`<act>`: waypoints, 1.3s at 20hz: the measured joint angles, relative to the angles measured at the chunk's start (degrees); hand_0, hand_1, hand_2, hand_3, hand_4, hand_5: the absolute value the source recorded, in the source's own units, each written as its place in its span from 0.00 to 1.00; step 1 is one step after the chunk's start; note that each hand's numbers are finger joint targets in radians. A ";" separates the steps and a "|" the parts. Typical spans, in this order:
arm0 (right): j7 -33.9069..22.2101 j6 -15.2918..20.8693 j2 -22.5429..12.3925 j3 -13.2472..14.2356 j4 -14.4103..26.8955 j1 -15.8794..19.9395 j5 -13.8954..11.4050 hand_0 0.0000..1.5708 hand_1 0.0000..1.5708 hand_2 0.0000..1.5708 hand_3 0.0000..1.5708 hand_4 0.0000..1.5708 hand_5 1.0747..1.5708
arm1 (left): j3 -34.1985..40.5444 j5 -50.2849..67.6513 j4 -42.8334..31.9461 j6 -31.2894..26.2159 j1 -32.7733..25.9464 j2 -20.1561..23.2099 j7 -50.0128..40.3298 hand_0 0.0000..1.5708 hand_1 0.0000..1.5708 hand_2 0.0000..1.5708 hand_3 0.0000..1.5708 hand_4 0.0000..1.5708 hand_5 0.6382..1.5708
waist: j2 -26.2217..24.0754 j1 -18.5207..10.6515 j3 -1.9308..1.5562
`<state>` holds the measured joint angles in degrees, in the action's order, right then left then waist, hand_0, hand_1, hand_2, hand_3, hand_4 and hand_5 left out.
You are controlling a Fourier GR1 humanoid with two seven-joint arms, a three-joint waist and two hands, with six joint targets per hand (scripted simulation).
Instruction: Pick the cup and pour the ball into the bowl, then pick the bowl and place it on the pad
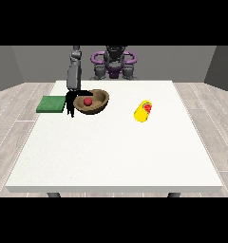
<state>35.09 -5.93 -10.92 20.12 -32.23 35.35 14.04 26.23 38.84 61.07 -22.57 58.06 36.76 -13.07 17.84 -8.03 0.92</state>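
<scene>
The near half of the white desk (pixel 116 156) is lying bare toward the camera. Farther back, right of the middle, the yellow cup (pixel 143 111) is lying on its side on the desk, its red-lined mouth facing up and to the right, well apart from everything else.

Left of the cup and a little farther back, the brown bowl (pixel 92 101) is sitting on the desk with its rim tilting, the right side showing higher than the left. The red ball (pixel 88 101) is resting inside the bowl, near its left part.

The hand at the view's left (pixel 71 100) is hanging at the bowl's left edge, its black fingers pointing downward and touching or overlapping the rim; whether they are curling round the rim or merely lying against it, I cannot tell. Its grey forearm is rising steeply toward the robot.

Just left of that hand, the green pad (pixel 52 104) is lying flat at the desk's left edge, apart from the bowl.

At the far edge, the robot's torso (pixel 114 64) is standing behind the desk.
</scene>
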 measured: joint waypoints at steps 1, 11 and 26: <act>-0.54 -0.43 -0.14 0.47 0.21 -0.07 0.66 1.00 1.00 1.00 0.52 0.60 0.92 | 0.04 0.19 0.30 0.13 -0.04 -0.14 0.01 0.00 0.00 0.00 0.00 0.00 1.00 | 0.00 -0.17 0.25; -6.89 6.15 -3.98 -1.21 0.19 -0.69 -2.32 1.00 1.00 1.00 0.98 0.68 1.00 | 0.66 2.44 -1.20 -0.61 0.30 0.37 -1.43 0.00 0.00 0.00 0.00 0.00 1.00 | -0.71 -1.14 0.48; -30.35 5.22 -14.58 -6.36 -1.82 4.23 -6.71 1.00 1.00 1.00 0.75 0.74 0.99 | 3.82 2.02 -10.95 -3.39 -6.34 5.81 1.18 0.00 0.00 0.00 0.00 0.00 1.00 | -7.45 7.76 -0.86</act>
<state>4.74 -0.71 -25.50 13.76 -34.05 39.58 7.33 30.06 40.86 50.12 -25.96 51.72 42.57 -11.89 10.39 -0.27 0.06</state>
